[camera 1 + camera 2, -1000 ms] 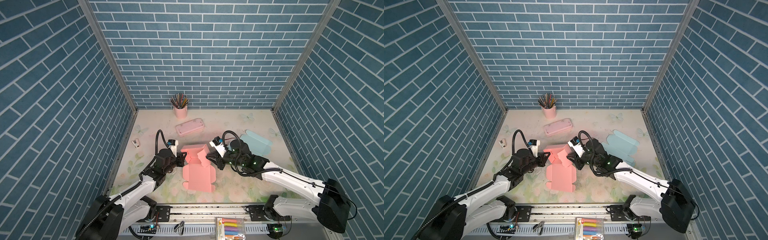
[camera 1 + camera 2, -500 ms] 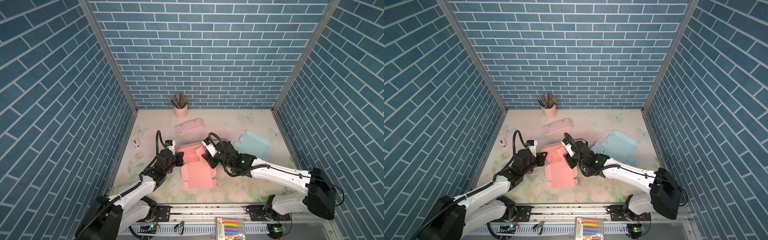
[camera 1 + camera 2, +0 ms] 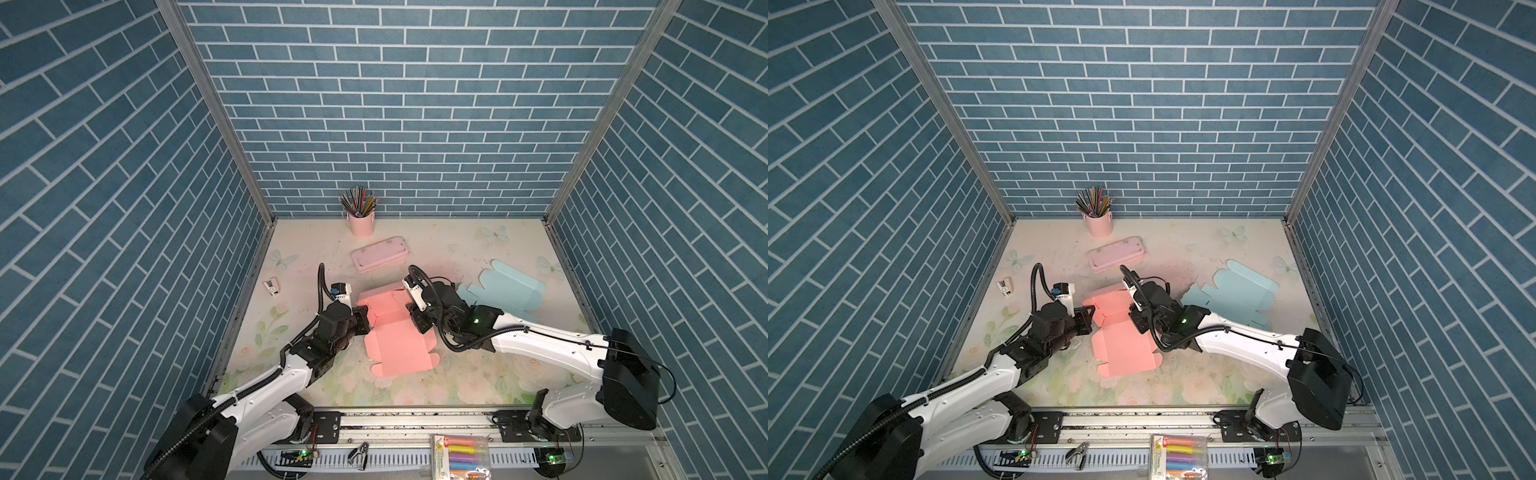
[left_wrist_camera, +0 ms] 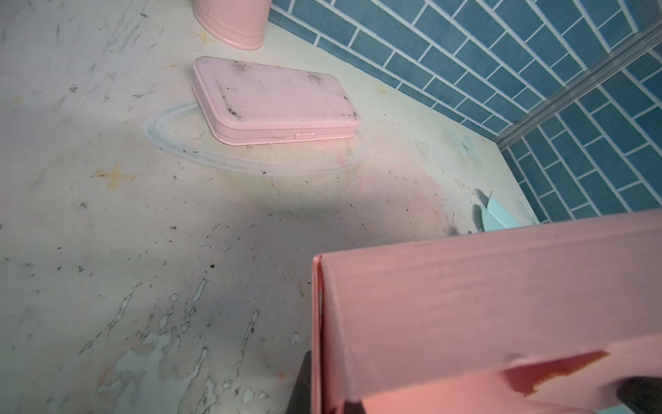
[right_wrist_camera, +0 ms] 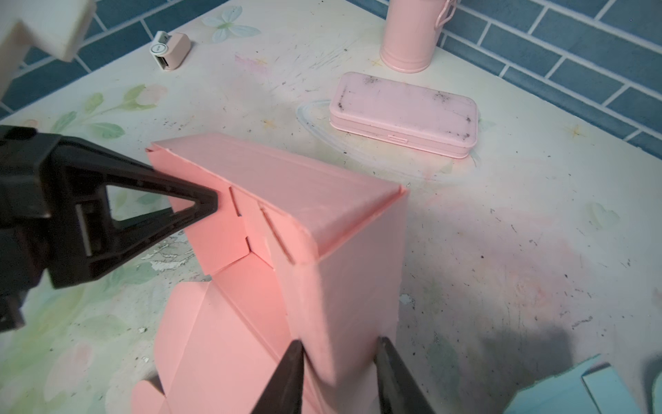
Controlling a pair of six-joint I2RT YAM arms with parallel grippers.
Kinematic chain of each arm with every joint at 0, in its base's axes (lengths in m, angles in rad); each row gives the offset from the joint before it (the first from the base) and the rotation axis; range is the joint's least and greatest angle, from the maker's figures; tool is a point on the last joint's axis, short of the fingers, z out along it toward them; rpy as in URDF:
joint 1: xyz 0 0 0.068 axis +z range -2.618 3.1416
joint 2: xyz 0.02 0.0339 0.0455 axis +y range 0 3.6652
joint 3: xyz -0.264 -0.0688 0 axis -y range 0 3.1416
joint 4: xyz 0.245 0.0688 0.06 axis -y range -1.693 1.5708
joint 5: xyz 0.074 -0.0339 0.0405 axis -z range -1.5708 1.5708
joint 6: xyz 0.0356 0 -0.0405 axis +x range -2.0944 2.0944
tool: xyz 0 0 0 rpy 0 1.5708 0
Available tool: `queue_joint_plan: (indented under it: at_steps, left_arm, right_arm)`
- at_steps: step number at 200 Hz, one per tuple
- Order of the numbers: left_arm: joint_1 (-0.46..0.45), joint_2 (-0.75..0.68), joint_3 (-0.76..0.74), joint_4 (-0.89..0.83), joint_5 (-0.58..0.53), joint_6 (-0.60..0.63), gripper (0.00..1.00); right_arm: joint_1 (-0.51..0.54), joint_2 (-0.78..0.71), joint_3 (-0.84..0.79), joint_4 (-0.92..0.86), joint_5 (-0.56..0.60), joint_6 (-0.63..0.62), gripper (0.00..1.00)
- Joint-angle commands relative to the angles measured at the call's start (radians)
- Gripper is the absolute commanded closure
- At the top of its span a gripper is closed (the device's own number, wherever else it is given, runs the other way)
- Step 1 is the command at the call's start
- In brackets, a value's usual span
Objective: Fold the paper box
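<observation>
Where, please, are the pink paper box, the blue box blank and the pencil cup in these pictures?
pink paper box (image 3: 399, 351), in a top view, on its flat front panel.
blue box blank (image 3: 509, 293), in a top view, on its middle panel.
pencil cup (image 3: 361, 226), in a top view, on its pink side.

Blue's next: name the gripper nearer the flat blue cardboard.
Right. The right gripper straddles the wall of the pink box nearest the blue cardboard; the left gripper holds the opposite wall.

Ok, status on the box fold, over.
Left gripper shut on left wall of pink paper box. Right gripper astride right wall, grip unclear. Front panel flat. Blue box blank lies clear.
</observation>
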Motion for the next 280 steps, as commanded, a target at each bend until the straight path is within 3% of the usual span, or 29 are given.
queue_joint_plan:
  at_steps: [1,100,159,219,280]
  left_arm:
    - [-0.027,-0.017,0.021,-0.009,-0.051,-0.053,0.94]
    - [-0.106,-0.021,0.010,0.013,-0.161,-0.138,0.94]
    - [-0.117,-0.003,0.015,0.033,-0.161,-0.151,0.94]
    - [-0.120,0.008,0.014,0.060,-0.155,-0.156,0.94]
    - [-0.119,-0.016,0.006,0.055,-0.152,-0.153,0.95]
  right_arm:
    - [0.007,0.022,0.034,-0.031,0.091,0.025,0.65]
    - [0.039,0.060,0.060,-0.056,0.282,0.012,0.75]
    - [0.073,0.139,0.133,-0.161,0.423,0.037,0.81]
    - [0.079,0.193,0.193,-0.235,0.466,0.052,0.90]
    - [0.082,0.226,0.228,-0.257,0.497,0.060,0.84]
